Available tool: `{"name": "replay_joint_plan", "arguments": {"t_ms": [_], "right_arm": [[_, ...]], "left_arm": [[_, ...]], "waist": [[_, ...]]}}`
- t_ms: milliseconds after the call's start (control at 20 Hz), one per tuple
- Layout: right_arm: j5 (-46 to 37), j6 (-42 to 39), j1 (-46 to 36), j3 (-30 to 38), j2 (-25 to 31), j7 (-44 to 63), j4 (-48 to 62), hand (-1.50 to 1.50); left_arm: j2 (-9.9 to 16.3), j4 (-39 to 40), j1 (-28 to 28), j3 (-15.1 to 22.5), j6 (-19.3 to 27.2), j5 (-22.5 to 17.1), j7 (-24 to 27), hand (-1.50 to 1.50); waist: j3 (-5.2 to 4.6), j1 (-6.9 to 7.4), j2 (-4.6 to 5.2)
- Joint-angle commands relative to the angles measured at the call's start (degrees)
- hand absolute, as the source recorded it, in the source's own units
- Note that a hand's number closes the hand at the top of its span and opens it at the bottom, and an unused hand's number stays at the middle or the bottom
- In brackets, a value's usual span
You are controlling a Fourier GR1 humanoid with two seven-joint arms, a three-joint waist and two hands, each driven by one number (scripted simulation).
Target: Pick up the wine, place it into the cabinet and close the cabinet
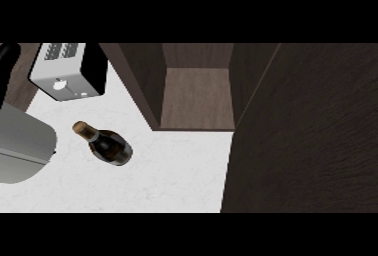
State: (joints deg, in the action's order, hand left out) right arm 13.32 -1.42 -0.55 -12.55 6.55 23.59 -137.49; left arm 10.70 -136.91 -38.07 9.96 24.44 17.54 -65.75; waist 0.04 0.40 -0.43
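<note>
A dark wine bottle (108,144) with a gold-brown top stands on the white counter (162,180), left of centre in the head view. Behind and to its right the dark wooden cabinet (196,97) is open, showing a bare brown shelf inside. Its door (306,140) is swung out and fills the right side of the view. Part of a black hand shows at the upper left edge of the frame.
A silver toaster (68,70) stands at the back left. A grey rounded forearm (22,145) comes in at the left edge, close to the bottle. Bare counter lies in front of the bottle and the cabinet.
</note>
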Motion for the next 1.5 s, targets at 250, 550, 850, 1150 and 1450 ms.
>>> {"name": "replay_joint_plan", "arguments": {"t_ms": [250,550,850,1150,1450], "right_arm": [[-2.5,2.6,0.6,-0.4,0.9,6.1,-7.3,-1.50],[-3.8,-1.0,6.9,-0.1,1.6,-2.0,-5.9,-1.50],[1.0,-1.6,2.5,8.4,2.6,-3.4,-1.5,-1.50],[2.8,-2.8,2.2,11.2,2.9,-2.0,-2.4,-1.50],[2.5,-4.8,6.4,9.3,1.3,-2.2,-5.8,-1.50]], "left_arm": [[3.4,-5.6,4.4,-6.9,-4.1,-5.5,-2.1,-1.50],[0.8,-5.7,12.4,-3.5,-3.4,-5.7,3.5,-1.50],[-3.1,4.7,16.9,0.5,-2.2,-4.6,14.6,-1.50],[-3.2,9.9,24.6,-5.0,-5.0,-11.1,25.1,-1.50],[-4.3,20.0,28.1,-7.5,-3.1,-8.8,37.3,-1.50]], "waist": [[-0.06,-0.40,0.22],[-0.03,-0.64,0.25],[-0.02,-0.74,0.47],[-0.06,-0.61,0.48],[-0.09,-0.95,0.47]]}}
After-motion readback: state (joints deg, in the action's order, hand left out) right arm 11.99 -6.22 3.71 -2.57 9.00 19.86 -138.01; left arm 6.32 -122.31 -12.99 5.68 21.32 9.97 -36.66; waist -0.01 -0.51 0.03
